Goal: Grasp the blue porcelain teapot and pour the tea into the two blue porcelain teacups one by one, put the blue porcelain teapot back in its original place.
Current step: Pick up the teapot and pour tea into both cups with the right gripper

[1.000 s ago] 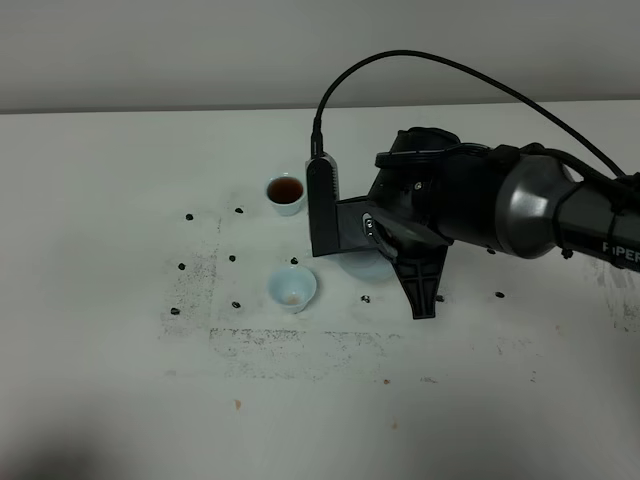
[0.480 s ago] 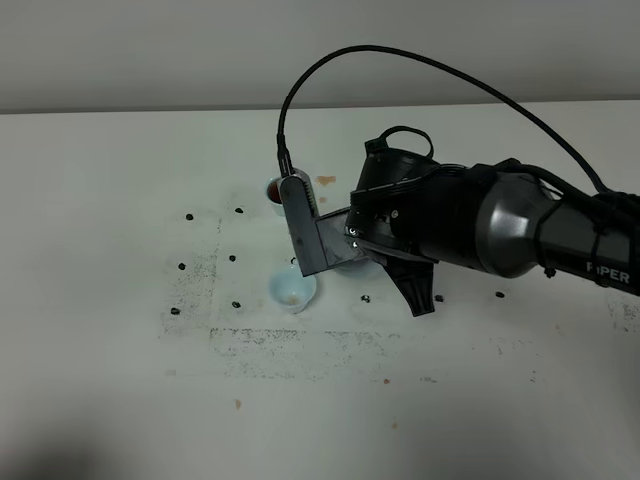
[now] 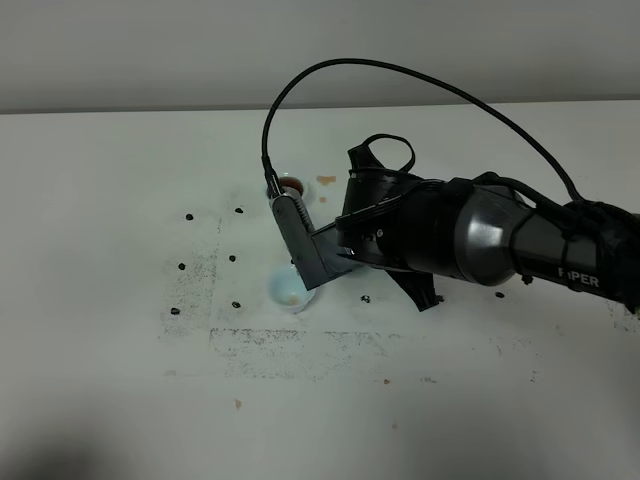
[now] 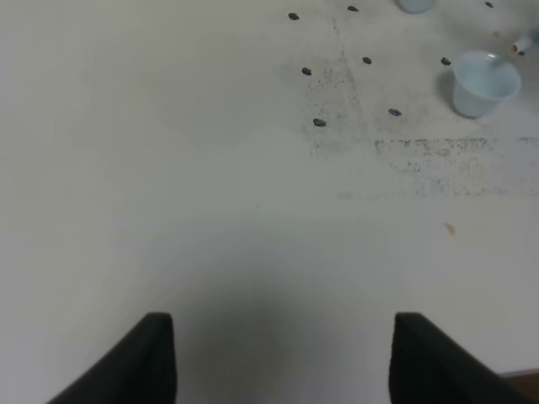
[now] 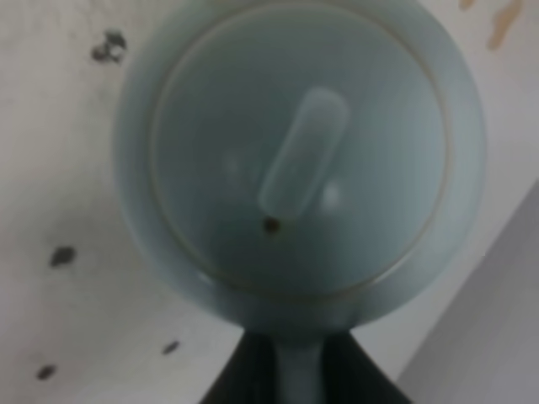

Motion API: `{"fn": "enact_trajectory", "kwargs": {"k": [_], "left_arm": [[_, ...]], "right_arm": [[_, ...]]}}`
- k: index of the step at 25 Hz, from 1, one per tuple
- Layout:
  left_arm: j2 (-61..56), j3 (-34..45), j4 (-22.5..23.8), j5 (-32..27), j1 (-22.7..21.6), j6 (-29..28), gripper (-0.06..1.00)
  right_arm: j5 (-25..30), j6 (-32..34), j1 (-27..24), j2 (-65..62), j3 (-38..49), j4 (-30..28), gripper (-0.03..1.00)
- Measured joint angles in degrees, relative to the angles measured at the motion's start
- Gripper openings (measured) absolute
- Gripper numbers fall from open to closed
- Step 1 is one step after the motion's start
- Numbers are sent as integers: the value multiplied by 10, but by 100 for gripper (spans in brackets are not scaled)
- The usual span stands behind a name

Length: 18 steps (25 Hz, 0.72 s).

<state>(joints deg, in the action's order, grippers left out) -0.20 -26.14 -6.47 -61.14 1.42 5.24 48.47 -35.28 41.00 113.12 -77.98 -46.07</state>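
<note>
The blue porcelain teapot (image 5: pixel 299 160) fills the right wrist view, seen from the lid side with its knob in the middle. My right gripper (image 5: pixel 299 366) is shut on its loop handle. In the exterior view my right arm (image 3: pixel 470 235) reaches across the middle, rolled over, and hides the pot. One teacup (image 3: pixel 288 293) sits just below the arm's wrist block, partly covered. The other teacup (image 3: pixel 291 187) holds brown tea further back. The left wrist view shows the near teacup (image 4: pixel 482 82) far from my left gripper (image 4: pixel 282 353), which is open over bare table.
A small brown tea spill (image 3: pixel 325 181) lies right of the far cup. Dark specks (image 3: pixel 189 216) and a scuffed square outline (image 3: pixel 300 345) mark the white table (image 3: pixel 120 350). A black cable (image 3: pixel 400 75) arcs above the right arm.
My right arm has moved left and rolled further, carrying the teapot from beside the near teacup to over it. The cups have not moved.
</note>
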Motion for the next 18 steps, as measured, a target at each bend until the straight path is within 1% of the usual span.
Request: {"fn": "enact_trajectory", "kwargs": {"k": [6,10,15,18], "left_arm": [[0,0,0,0,0,0,57],[0,0,0,0,0,0,57],[0,0,0,0,0,0,57],[0,0,0,0,0,0,57]], "right_arm": [[1,-43,17,0,0,-39,8],[-7,-47,28,0,0,-49,8],[-7,-47,29,0,0,-77,8],[-7,-47,29,0,0,-80,8]]}}
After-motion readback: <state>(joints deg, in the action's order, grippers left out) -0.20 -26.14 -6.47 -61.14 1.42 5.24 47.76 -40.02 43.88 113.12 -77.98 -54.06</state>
